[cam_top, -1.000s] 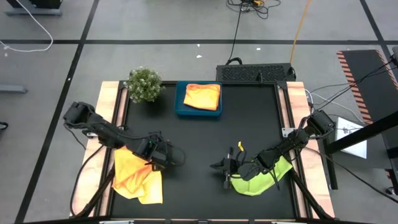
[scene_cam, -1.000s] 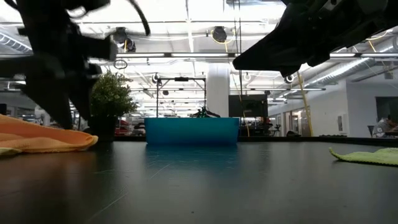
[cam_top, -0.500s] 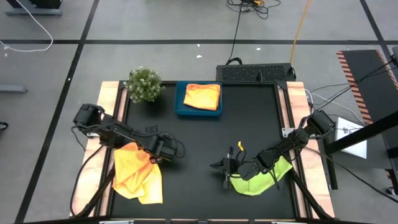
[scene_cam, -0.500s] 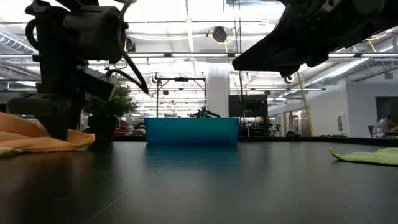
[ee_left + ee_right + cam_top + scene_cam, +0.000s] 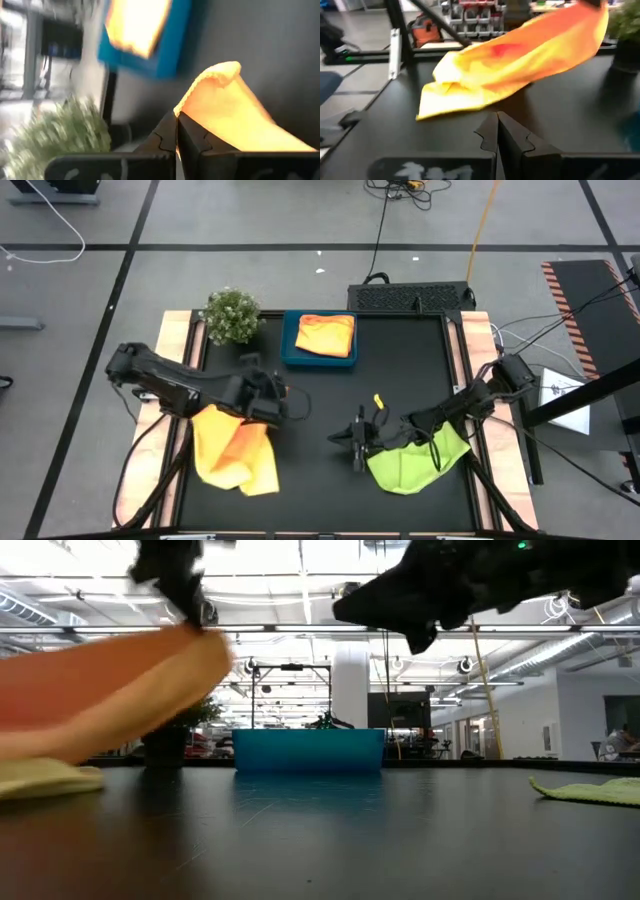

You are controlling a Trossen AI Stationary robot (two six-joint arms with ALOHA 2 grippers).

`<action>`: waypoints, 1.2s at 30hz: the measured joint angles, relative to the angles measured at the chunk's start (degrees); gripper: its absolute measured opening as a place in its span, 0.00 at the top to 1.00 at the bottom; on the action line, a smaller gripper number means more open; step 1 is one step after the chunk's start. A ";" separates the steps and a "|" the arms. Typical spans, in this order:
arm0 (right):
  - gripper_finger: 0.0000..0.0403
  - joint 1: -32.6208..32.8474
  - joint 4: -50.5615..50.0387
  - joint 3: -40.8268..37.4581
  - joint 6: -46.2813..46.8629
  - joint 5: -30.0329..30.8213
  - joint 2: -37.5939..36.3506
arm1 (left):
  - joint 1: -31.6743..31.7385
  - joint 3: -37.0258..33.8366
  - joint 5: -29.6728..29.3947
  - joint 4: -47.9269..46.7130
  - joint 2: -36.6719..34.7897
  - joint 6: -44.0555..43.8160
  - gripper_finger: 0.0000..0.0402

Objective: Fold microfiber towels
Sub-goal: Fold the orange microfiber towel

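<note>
Left claw [image 5: 262, 402] clenched on one raised corner of the soft orange-yellow microfiber towel [image 5: 236, 457]; in the left wrist view the two dark fingers [image 5: 170, 137] meet with the cloth's edge pinched between them. In the low view the lifted part of that towel [image 5: 110, 690] slopes down from the claw to the worktop, where its lower end lies in a paler yellow heap. From above, the rest of the towel spreads crumpled over the front left of the black worktop [image 5: 330, 395], near the wooden side rail. Right claw [image 5: 358, 442] clenched, fingers together in its own wrist view, nothing between them; it hangs above the worktop's middle front, pointing toward the left arm. Beneath and behind that arm lies the thin lime green microfiber towel [image 5: 412, 465], flat at front right, its edge visible low in the table-level view [image 5: 590, 790]. At the back of the worktop sits the blue rectangular tray [image 5: 292, 352] with a folded orange-yellow cloth [image 5: 326, 334] in it. Just beside the tray, at the back left corner, the small green bushy plant [image 5: 231, 314].
</note>
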 joint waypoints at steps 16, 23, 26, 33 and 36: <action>0.61 -3.29 12.46 2.24 -17.77 -2.97 0.00 | -2.25 9.32 6.46 16.94 -4.16 12.50 0.98; 0.48 -3.43 3.20 8.43 -35.25 7.39 0.02 | -2.60 9.28 7.91 17.61 -2.72 13.19 0.98; 0.49 -3.47 0.60 10.20 -40.61 13.04 0.02 | -2.55 9.26 8.05 17.59 -2.48 13.21 0.97; 0.53 -3.42 -0.25 11.60 -45.96 16.91 0.02 | -2.57 9.27 8.09 17.67 -2.28 13.19 0.97; 0.54 -3.41 -0.27 12.37 -47.36 18.37 0.02 | -2.57 9.27 8.11 17.67 -2.28 13.17 0.97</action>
